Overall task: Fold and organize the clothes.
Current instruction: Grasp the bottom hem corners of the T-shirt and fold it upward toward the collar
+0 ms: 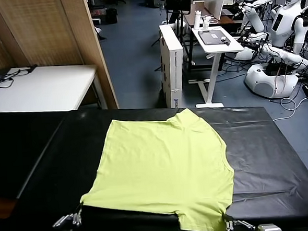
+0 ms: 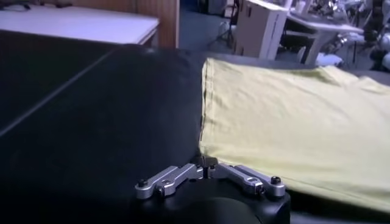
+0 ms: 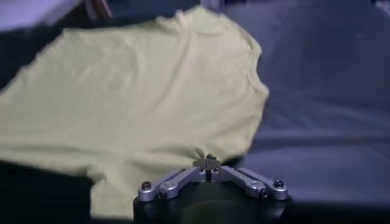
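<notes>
On the black-covered work table, the lime yellow-green short-sleeved cotton T-shirt is seen spread mostly flat, plain side up, roughly centred, collar toward the right. Its near side edge is lifted off the table at both near corners, and a dark gap is seen beneath the raised edge in the head view.

Left gripper: jaws fully closed, tips pinched on the near left corner of the shirt, right at the hem edge where the side seam ends. Only that corner of fabric is gripped, as seen in the left wrist view. The gripper is placed at the near left corner of the shirt.

Right gripper: jaws fully closed as well, a small pucker of the shirt's shoulder by the near sleeve is pinched between the tips. Fabric is seen gathered into a little fold at the contact point. The gripper is placed at the near right corner of the shirt, beside bare black table surface.

Shirt's sleeves are seen pointing toward the near and far edges of the table; left edge runs straight along the bottom hem.

Behind the table: a white desk at the far left, a white cardboard box on the blue floor, a white stand table, and white robots at the far right.
</notes>
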Action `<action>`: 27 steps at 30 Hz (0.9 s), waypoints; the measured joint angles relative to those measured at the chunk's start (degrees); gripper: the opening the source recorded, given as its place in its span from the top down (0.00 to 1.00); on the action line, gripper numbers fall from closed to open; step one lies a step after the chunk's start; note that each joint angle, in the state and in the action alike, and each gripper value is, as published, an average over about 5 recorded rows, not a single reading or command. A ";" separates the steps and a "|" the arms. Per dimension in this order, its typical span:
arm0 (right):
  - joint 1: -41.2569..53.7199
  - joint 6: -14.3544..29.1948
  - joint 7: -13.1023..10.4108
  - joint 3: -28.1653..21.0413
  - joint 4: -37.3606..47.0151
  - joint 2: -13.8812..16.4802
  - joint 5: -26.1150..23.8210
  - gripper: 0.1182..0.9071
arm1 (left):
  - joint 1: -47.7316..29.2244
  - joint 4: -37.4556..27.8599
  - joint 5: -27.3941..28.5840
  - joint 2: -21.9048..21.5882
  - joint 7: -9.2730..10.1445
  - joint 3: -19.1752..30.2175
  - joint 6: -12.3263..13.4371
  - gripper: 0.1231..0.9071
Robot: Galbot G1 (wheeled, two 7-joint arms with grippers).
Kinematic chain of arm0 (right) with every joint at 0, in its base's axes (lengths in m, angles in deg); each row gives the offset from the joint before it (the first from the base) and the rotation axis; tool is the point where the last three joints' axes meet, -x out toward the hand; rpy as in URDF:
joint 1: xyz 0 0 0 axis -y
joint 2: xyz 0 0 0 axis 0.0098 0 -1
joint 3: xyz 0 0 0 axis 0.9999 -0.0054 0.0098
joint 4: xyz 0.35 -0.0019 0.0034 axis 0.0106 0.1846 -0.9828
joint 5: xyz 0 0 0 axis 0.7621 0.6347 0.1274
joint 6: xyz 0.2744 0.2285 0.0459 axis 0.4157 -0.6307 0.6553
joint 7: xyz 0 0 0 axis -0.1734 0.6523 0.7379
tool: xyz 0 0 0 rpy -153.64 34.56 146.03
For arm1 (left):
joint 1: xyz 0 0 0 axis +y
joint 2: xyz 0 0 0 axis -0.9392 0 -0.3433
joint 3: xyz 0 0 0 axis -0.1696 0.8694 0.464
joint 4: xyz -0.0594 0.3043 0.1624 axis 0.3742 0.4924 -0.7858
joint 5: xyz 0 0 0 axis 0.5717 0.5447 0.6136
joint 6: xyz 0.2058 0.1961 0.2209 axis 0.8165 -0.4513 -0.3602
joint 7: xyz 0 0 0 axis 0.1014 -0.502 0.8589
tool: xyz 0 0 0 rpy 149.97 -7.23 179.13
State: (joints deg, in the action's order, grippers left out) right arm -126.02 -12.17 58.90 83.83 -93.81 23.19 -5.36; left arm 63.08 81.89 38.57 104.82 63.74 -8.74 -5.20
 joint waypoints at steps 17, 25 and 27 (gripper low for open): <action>19.36 1.25 0.42 -6.99 16.82 3.34 0.09 0.97 | -12.79 -8.83 3.01 -3.59 0.49 5.63 -1.52 0.97; 21.34 1.51 0.61 -7.75 19.87 3.25 -0.18 0.97 | -17.73 -13.57 2.69 -7.23 0.58 8.26 -1.90 0.97; 21.63 1.51 0.65 -7.89 20.22 3.13 -0.22 0.97 | -18.91 -14.62 2.66 -8.05 0.60 8.89 -1.95 0.97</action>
State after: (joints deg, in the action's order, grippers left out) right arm -104.38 -10.66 59.55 75.94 -73.60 26.31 -5.59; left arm 44.17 67.27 41.23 96.77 64.35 0.15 -7.16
